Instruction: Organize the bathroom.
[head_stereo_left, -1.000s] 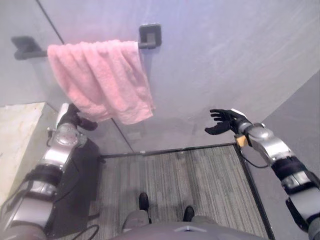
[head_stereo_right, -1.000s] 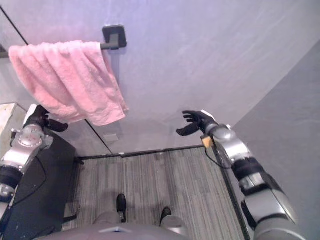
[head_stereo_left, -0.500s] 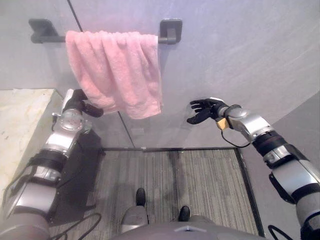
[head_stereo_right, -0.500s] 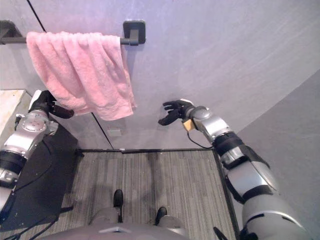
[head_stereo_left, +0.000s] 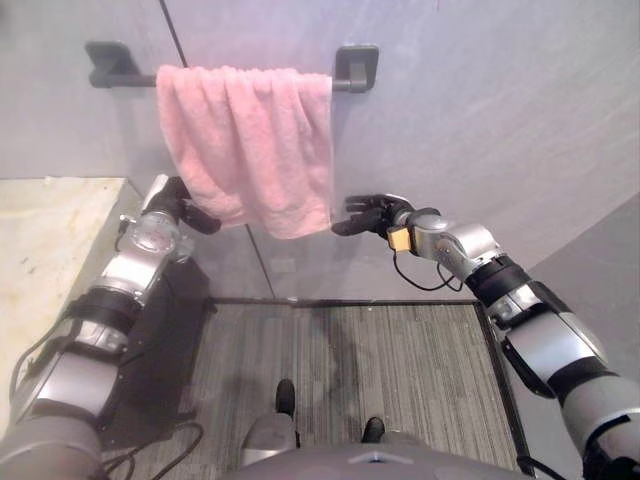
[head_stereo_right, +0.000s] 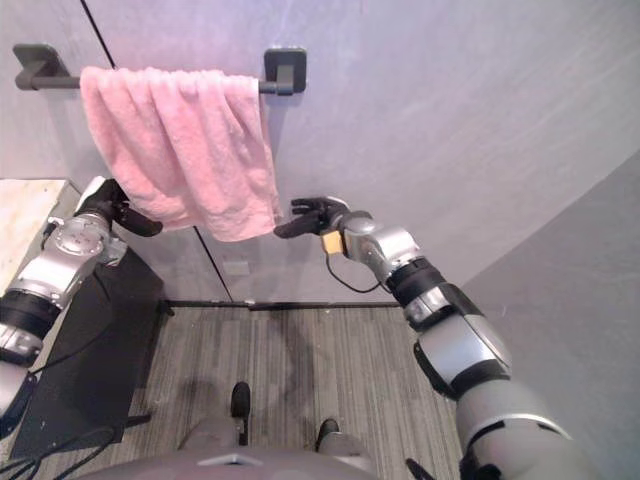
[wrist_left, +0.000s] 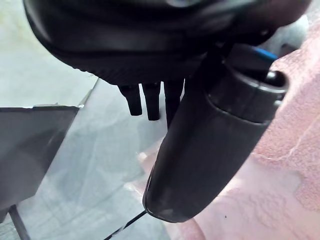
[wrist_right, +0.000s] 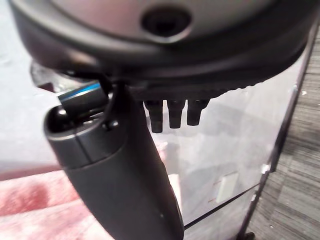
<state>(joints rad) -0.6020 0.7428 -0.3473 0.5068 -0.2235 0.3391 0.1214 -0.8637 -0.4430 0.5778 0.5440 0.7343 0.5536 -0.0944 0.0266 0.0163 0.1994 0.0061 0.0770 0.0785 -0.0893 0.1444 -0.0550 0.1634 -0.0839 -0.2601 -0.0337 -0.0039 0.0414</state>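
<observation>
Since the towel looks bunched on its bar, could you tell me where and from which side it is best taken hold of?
Probably by the two lower corners of the pink terry towel, one from each side. It hangs bunched over the dark wall-mounted bar, its bottom hem free. The left robot hand is at the lower left edge and the right robot hand is beside the lower right corner, both open.

No readable text or signs anywhere.
</observation>
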